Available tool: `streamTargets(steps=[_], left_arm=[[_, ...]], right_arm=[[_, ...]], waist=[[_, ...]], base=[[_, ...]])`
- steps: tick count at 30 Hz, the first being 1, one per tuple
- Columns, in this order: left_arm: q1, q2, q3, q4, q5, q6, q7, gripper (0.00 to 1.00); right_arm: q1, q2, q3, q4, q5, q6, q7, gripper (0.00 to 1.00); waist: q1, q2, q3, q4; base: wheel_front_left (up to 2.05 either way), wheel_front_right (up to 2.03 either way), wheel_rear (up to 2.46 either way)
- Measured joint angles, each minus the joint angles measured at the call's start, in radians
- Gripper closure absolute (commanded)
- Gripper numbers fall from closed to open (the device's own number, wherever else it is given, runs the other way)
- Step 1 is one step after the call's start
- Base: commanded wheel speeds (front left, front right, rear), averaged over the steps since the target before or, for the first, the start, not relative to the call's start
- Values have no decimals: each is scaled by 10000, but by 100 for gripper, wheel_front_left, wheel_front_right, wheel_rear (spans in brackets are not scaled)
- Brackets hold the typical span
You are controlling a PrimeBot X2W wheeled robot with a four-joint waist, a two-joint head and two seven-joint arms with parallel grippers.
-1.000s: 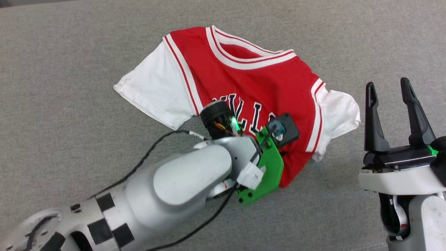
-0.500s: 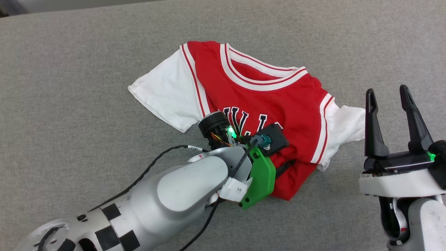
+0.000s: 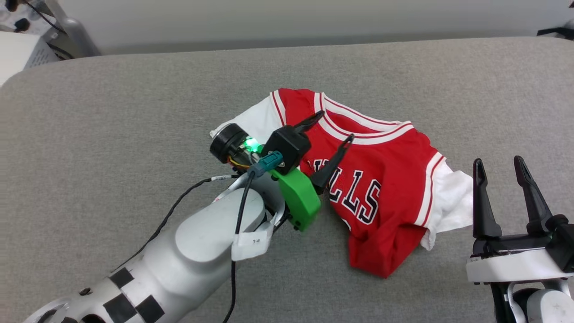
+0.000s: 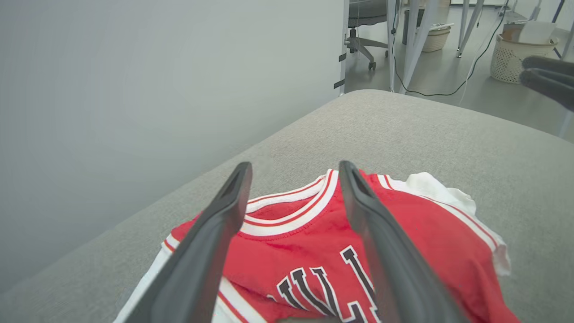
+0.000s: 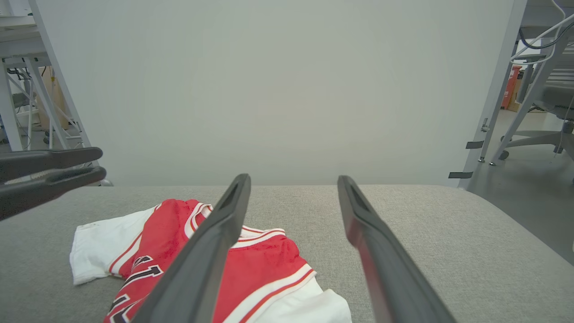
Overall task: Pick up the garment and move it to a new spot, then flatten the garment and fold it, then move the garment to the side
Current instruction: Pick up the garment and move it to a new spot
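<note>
Head view: the left gripper [image 3: 336, 124], spread and empty, hovers over the rumpled shirt [image 3: 385, 179]. The right gripper [image 3: 497, 160], also spread, stands just right of its sleeve.
Left wrist view: the collar lies between the fingers.
Right wrist view: the shirt lies lower left.

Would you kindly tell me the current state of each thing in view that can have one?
garment: lying front up on the grey surface, not folded, bunched at its lower hem, held by neither claw.
left claw: open, empty, poised over the garment's collar area.
right claw: open, empty, fingers upright beside the garment's white sleeve.
</note>
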Motion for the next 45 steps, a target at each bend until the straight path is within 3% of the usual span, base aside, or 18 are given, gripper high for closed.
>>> streamTargets(steps=[3,9,18,22,27,37,45], left_arm=[[578,261,711,-336,339,660,-127,0],[2169,660,2548,-1605,1407,1540,-134,0],[4875,867,5685,-2930,2800,2148,-134,0],[6022,642,6997,-3329,3336,2098,-134,0],[7199,94,8230,-3570,3979,1682,-134,0],[8601,-846,9660,-3676,5333,696,-134,0],[9091,-1390,10249,-3837,5946,217,-134,0]], right_arm=[[113,2,-21,96,-2,0,0,0],[220,4,-52,242,-2,0,0,0],[517,2,-59,378,-6,0,0,0],[678,2,-113,460,-42,0,0,0],[857,2,-130,594,-40,0,0,0],[1233,2,2,941,213,0,0,0],[1459,2,46,1030,280,0,0,0]], waist=[[0,0,-257,263],[0,0,-627,658],[0,0,-1068,883],[0,0,-1255,919],[0,0,-1451,942],[0,0,-1718,895],[0,0,-1802,937]], base=[[0,0,0],[0,0,0],[0,0,0],[0,0,0],[0,0,0],[0,0,0],[0,0,0]])
